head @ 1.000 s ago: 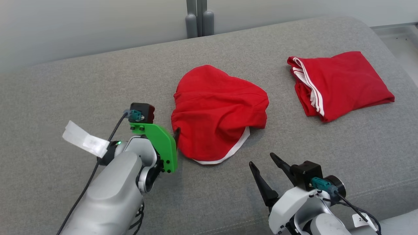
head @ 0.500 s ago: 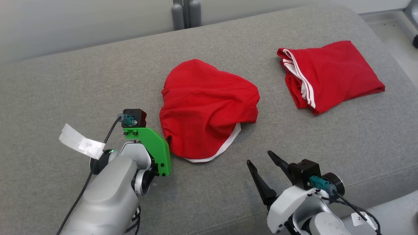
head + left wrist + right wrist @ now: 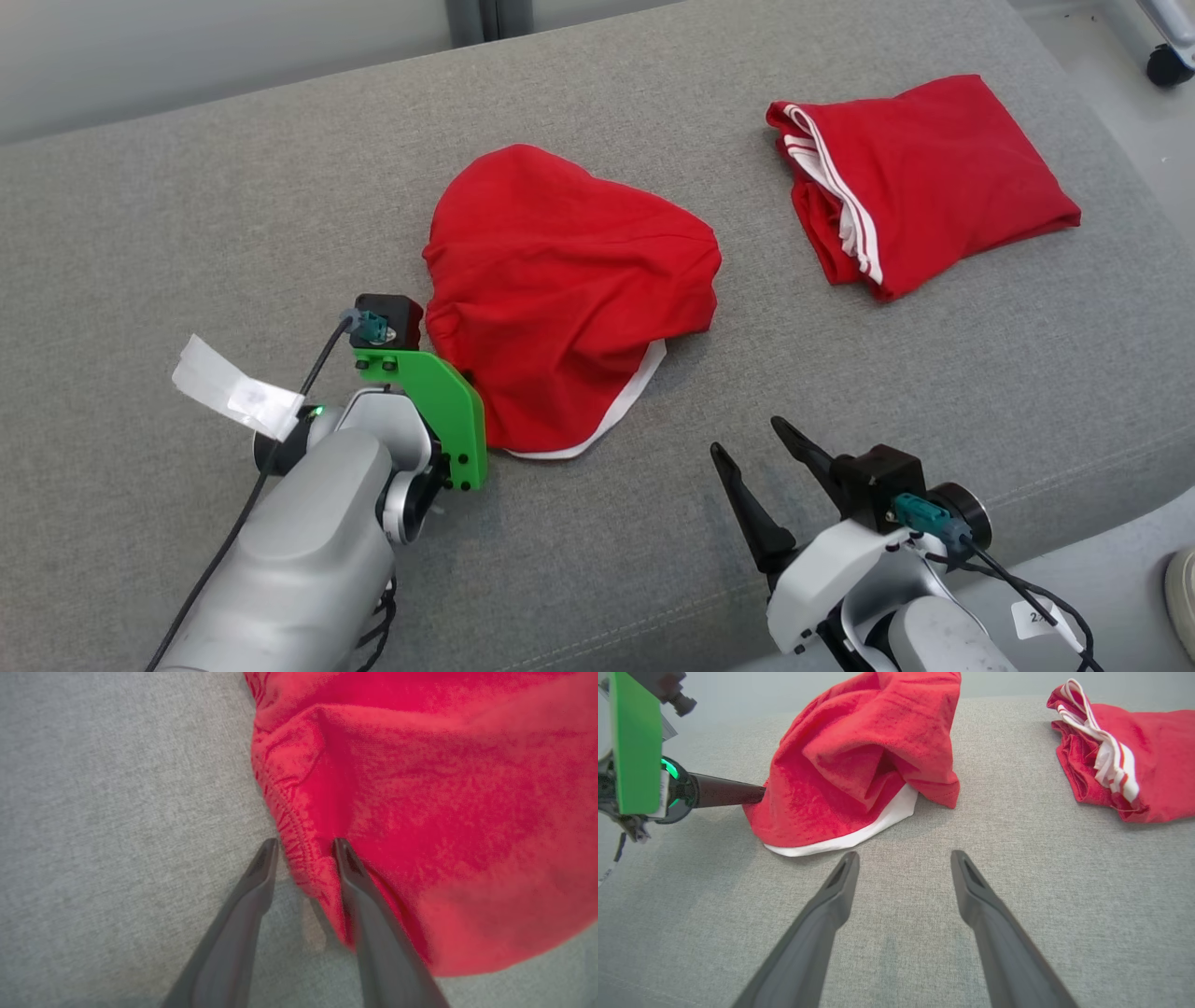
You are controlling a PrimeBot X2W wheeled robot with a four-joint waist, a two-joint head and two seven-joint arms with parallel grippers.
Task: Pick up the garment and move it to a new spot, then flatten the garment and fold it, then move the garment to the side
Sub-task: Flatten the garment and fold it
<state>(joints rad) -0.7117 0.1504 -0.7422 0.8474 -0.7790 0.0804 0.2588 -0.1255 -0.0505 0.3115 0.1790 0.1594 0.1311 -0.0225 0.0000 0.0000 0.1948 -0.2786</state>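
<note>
1. The garment [image 3: 569, 289], red with a white trim [image 3: 616, 415] along its near side, lies bunched in a rounded heap in the middle of the grey cushion [image 3: 233, 215].
2. The left claw [image 3: 306, 847] is low at the heap's left edge. Its fingers are slightly spread and straddle the gathered red hem. The right finger [image 3: 355, 877] lies against the cloth. A sliver of grey shows between the left finger and the hem, so the hem is not clamped.
3. In the head view a green plate [image 3: 439, 411] on the left wrist covers those fingers. A white tag [image 3: 233, 397] sticks out from the wrist toward the cushion's left edge.
4. The right claw [image 3: 745, 436] is near the cushion's front edge, to the right of the heap and apart from it. Its fingers are spread wide with nothing between them, and they point toward the far edge.
5. A second red piece [image 3: 934, 177] with white stripes lies folded near the far right corner, well apart from the heap and from both claws.
</note>
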